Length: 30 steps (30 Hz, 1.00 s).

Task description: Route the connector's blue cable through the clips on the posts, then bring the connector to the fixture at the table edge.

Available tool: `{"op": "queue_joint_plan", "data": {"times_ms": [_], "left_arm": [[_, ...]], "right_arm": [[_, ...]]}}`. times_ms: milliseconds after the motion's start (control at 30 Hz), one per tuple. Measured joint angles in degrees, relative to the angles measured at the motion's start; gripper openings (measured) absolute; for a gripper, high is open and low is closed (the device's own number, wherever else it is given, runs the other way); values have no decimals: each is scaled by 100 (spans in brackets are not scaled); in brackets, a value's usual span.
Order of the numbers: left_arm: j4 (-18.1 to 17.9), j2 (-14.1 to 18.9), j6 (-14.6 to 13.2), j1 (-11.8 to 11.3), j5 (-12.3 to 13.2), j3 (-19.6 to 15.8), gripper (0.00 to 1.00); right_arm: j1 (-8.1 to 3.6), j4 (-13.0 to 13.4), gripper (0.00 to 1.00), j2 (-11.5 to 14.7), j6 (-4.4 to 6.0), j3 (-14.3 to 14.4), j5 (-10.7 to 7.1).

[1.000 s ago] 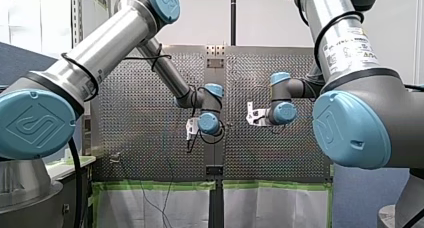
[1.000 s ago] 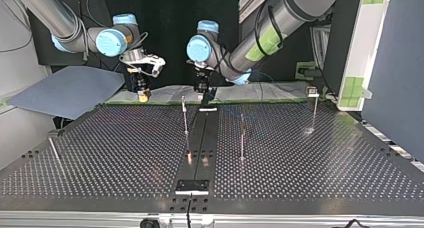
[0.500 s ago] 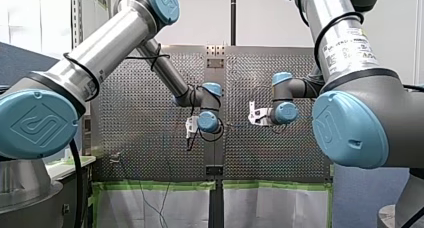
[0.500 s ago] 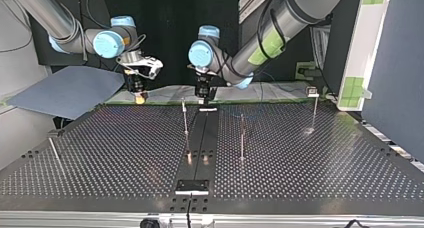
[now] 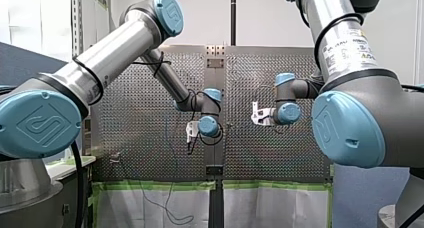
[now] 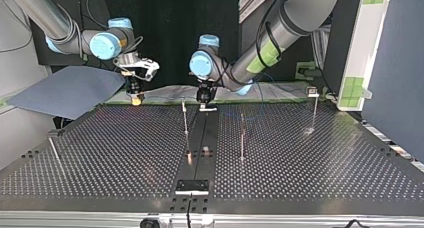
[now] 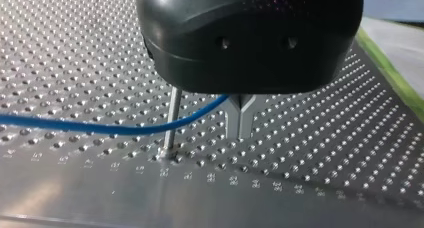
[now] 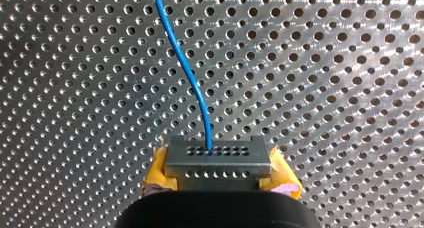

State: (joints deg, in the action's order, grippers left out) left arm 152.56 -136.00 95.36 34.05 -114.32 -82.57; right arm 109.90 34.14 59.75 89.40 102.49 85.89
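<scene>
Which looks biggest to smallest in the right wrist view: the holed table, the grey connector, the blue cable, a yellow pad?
Largest: table, filling the view.
Then connector.
Then blue cable, long but thin, so unsure against the connector.
Smallest: yellow pad, mostly hidden.

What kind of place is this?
Probably a robot testing lab. Two big silver-and-blue robot arms reach over a perforated metal table with thin metal posts, and my right end effector holds a grey metal connector on a thin blue cable.
</scene>
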Motion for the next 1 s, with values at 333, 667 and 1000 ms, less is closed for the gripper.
{"op": "queue_joint_plan", "data": {"times_ms": [333, 667, 1000], "left_arm": [[117, -16, -25, -154, 67, 184, 0], [230, -19, -92, -273, 110, 356, 0], [240, -17, -118, -349, 110, 381, 0]], "right_arm": [[-91, 29, 0, -31, 2, -46, -6], [-151, 45, 0, -179, 31, -172, -21], [-165, 89, 0, -425, 110, -419, -150]]}}
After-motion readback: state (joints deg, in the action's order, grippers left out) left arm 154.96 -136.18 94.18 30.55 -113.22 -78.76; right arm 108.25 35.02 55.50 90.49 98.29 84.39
